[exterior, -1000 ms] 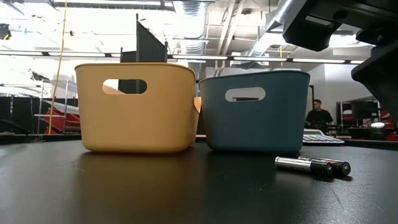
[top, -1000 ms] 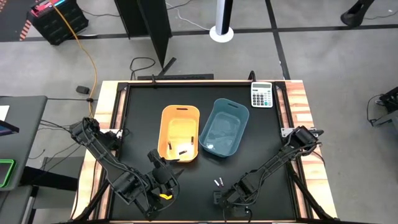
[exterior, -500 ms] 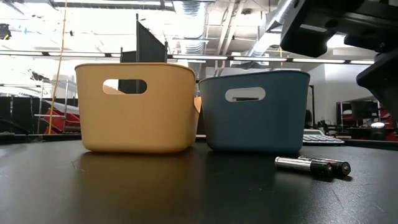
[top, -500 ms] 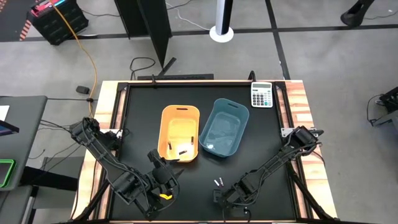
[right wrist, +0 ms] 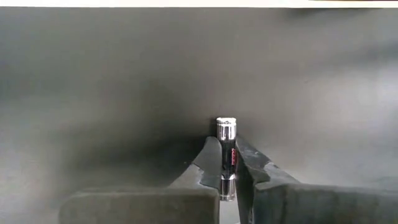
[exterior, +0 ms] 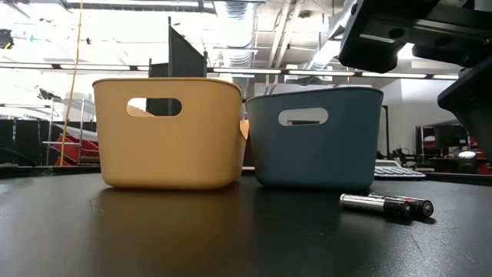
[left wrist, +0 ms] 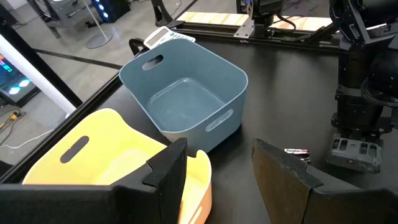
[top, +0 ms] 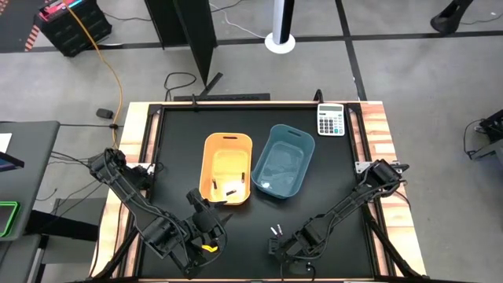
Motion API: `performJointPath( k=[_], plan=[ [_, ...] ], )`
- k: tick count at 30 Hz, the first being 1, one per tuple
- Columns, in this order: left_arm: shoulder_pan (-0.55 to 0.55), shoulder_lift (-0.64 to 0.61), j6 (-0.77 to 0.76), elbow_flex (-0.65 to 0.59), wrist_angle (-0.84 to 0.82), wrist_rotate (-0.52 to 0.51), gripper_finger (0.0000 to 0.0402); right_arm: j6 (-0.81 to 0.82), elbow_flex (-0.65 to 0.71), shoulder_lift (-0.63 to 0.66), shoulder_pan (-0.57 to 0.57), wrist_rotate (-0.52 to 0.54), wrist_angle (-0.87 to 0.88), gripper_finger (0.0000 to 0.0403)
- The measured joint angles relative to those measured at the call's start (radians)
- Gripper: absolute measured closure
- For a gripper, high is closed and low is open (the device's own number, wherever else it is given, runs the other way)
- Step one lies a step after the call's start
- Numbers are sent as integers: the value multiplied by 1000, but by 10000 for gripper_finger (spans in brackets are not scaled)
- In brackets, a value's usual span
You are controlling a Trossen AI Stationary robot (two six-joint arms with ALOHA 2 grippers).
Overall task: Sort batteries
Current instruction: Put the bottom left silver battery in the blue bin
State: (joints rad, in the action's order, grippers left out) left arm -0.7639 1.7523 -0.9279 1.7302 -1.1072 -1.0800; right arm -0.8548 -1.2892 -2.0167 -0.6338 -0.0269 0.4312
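Observation:
My right gripper [right wrist: 227,167] is shut on one battery [right wrist: 226,149] with a silver end and a red mark. It hovers near the table's near edge [top: 275,245], just beside two batteries lying on the table [top: 275,230]. The low view shows these as one silvery [exterior: 361,201] and one dark [exterior: 411,206]. My left gripper [left wrist: 217,177] is open and holds nothing, by the near end of the yellow bin [top: 227,169]. Dark batteries [top: 229,191] lie in the yellow bin. The blue bin [top: 283,161] is empty. My right gripper pinches the battery's body [right wrist: 227,158] between its two fingers [right wrist: 208,163]. The battery lies along the fingers, and its silver end [right wrist: 226,129] sticks out past the fingertips. The fingers slant down toward the black table. The low view shows nothing under the arm touching the table.
A grey-white calculator [top: 331,120] lies at the far right corner. The two bins stand side by side mid-table, the yellow on the left. Bare black table [top: 177,149] lies left of the bins and along the near edge. Wooden rails [top: 379,134] frame the table.
My right arm has drifted slightly toward the table's left, its gripper still shut on the battery. The two batteries on the table and both bins have stayed put.

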Motion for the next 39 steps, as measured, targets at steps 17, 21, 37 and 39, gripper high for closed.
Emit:
performJointPath(
  k=[17, 21, 37, 39],
  plan=[
    [0, 0, 0, 0, 0, 0, 229, 1, -1, 0, 0, 1, 1, 377],
    [0, 0, 0, 0, 0, 0, 229, 1, -1, 1, 0, 1, 2, 377],
    [0, 0, 0, 0, 0, 0, 229, 0, -48, -3, 3, 30, 71, 378],
    [0, 0, 0, 0, 0, 0, 229, 0, -49, -2, 3, 30, 71, 378]
  ],
)
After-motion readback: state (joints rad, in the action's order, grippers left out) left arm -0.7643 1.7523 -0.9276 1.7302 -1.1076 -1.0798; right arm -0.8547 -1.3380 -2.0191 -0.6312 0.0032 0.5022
